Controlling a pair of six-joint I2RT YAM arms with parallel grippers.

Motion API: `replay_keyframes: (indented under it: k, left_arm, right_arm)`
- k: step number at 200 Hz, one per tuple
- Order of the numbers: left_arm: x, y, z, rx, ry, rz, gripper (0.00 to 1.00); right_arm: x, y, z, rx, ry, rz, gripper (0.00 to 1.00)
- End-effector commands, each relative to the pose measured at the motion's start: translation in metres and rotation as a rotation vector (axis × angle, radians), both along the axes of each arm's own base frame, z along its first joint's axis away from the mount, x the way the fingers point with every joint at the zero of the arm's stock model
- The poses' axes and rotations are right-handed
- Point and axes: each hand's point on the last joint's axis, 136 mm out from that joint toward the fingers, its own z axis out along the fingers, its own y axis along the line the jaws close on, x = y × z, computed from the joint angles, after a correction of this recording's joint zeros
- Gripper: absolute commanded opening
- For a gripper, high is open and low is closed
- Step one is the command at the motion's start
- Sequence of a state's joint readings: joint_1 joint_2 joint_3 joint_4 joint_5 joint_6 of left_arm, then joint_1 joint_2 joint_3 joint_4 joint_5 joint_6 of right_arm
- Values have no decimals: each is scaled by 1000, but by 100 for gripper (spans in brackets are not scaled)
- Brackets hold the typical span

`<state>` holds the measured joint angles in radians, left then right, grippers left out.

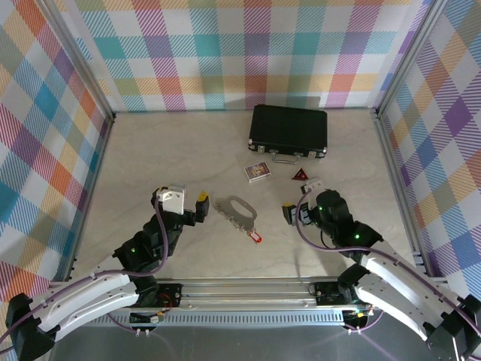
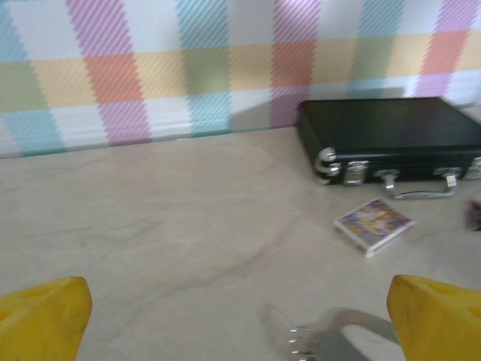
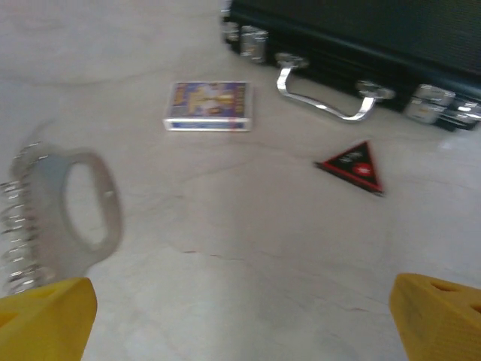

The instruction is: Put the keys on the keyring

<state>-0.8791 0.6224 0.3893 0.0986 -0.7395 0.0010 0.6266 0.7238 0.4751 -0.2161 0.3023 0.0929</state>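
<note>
Top external view first: where are the keys (image 1: 254, 238)? (Mia)

Red head showing, lying on the table (image 1: 150, 165) near the middle, at the near right end of the keyring (image 1: 237, 209). They look to be touching it, but I cannot tell whether they are threaded on. (Jon)

And the keyring itself? (Mia)

Flat on the table between the two arms, running from far left to near right. The left gripper (image 1: 203, 207) is just beside its left end, and the right gripper (image 1: 298, 198) stands a little apart on the right. (Jon)

Are the pincers apart or together? (Mia)

Both are spread wide with nothing between the fingers. In the left wrist view the left gripper (image 2: 239, 320) has its yellow fingertips (image 2: 41, 316) at the picture's two near corners, with the keyring (image 2: 331, 335) on the table towards the right one. The right gripper (image 3: 240, 320) stands the same way, with the keyring (image 3: 68, 210) on its left. (Jon)

Anything else on the table? (Mia)

A black case (image 1: 289, 131) lies shut at the far side. Nearer are a card box (image 1: 258, 172) and, to its right, a dark red triangle (image 1: 301, 175). (Jon)
</note>
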Motion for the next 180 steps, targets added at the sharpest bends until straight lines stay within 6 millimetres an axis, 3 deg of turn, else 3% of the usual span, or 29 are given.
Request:
replay_keyframes:
  k: [1, 38, 78, 136, 180]
  left_arm:
    - [8, 33, 2, 82, -47, 190, 100]
    - [16, 64, -14, 116, -65, 348, 100]
    - [22, 86, -40, 159, -23, 428, 100]
    - [27, 115, -76, 94, 24, 499, 100]
    - [34, 124, -79, 68, 21, 515, 100]
  right_arm:
    - [13, -29, 19, 20, -131, -154, 99]
    - [8, -48, 26, 29, -254, -207, 99]
    - [9, -79, 18, -41, -290, -355, 99]
    - [14, -92, -14, -91, -281, -401, 99]
    - [21, -102, -21, -91, -295, -451, 99]
